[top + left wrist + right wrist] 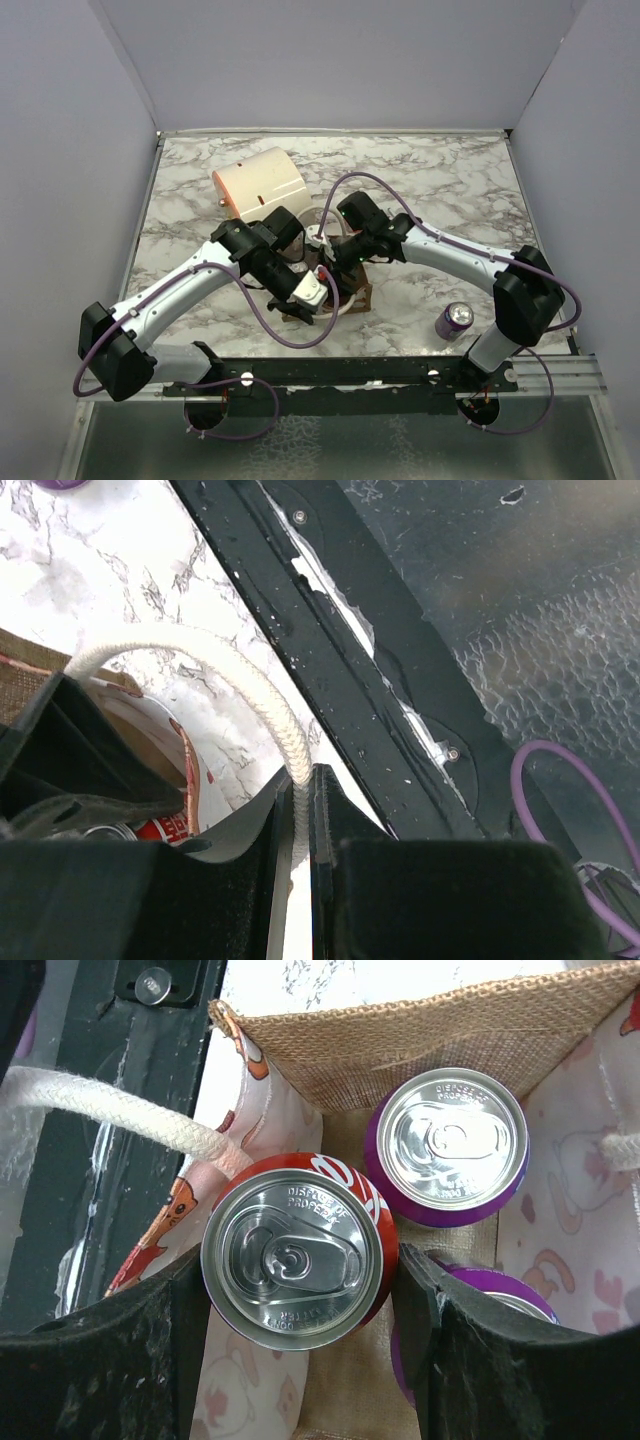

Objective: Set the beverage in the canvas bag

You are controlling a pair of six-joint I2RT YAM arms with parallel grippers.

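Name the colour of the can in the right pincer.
The can is red, with a silver top; right wrist view.

left tool [301, 785] | pinching rope handle [255, 685] | canvas bag [35, 658] at left

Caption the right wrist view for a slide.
Right gripper holds a red can inside the canvas bag, beside two purple cans.

a robot lab cell: plain grey panels [330, 60] at nine, twelve and three o'clock wall a marble-print table [450, 180], mounting rail [350, 370] at six.
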